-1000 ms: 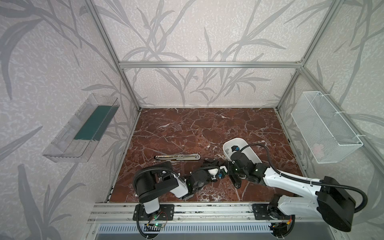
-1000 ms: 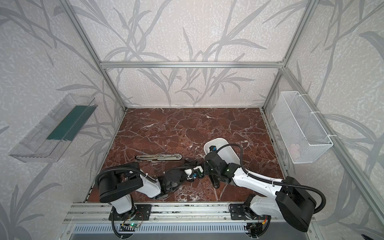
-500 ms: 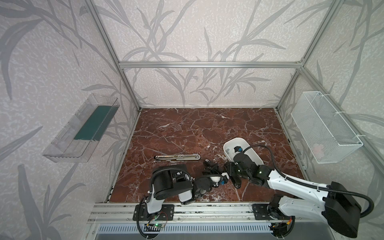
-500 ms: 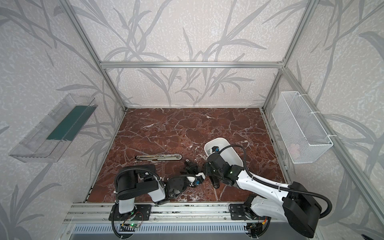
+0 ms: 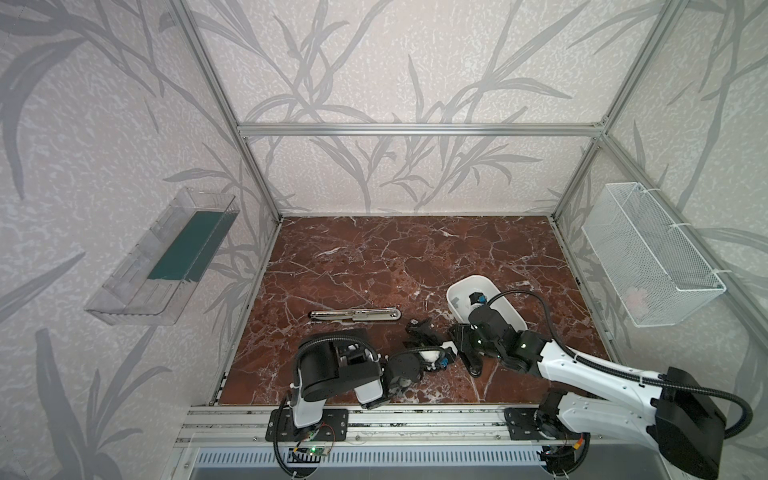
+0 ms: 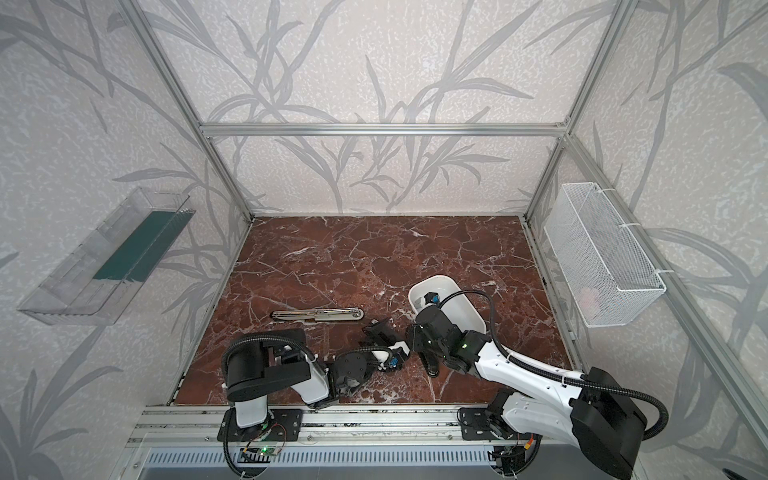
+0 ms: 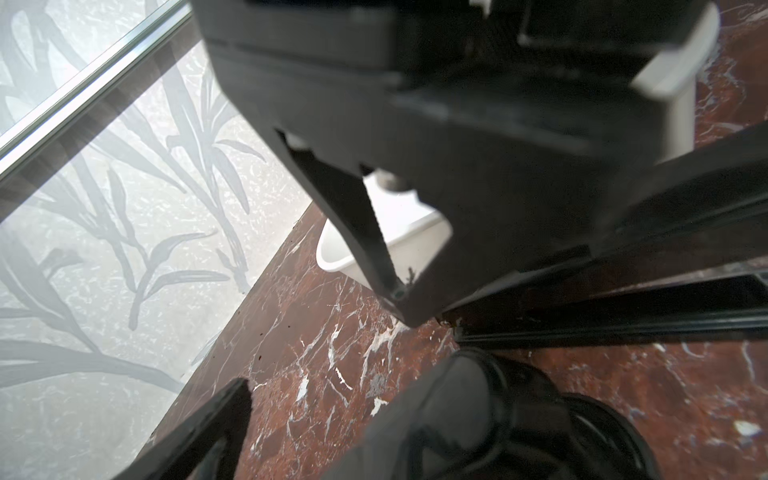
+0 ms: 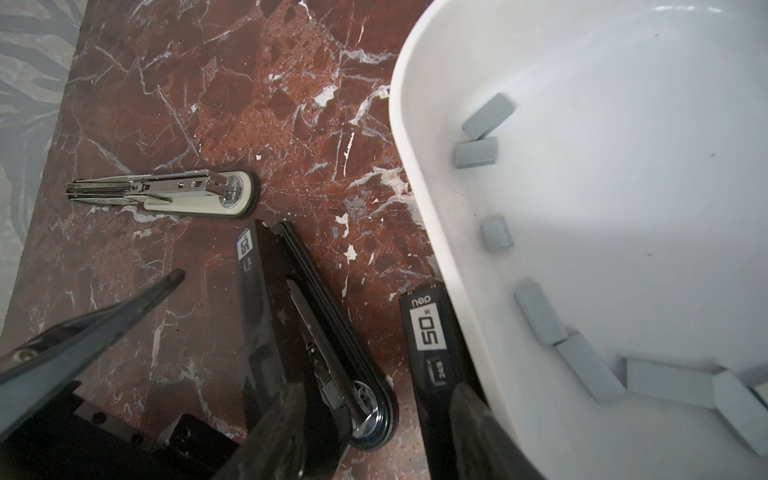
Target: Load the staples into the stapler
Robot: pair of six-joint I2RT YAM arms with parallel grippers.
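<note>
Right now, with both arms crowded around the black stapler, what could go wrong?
The left tool and right tool sit very close together by the black stapler, so they may collide or knock it aside. The right tool is also close to the white tub's rim; a bump could shift the tub and scatter the staples inside.

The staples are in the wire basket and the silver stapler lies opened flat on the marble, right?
No, the staples lie in the white tub, as the right wrist view shows; the silver stapler does lie opened flat on the marble.
</note>
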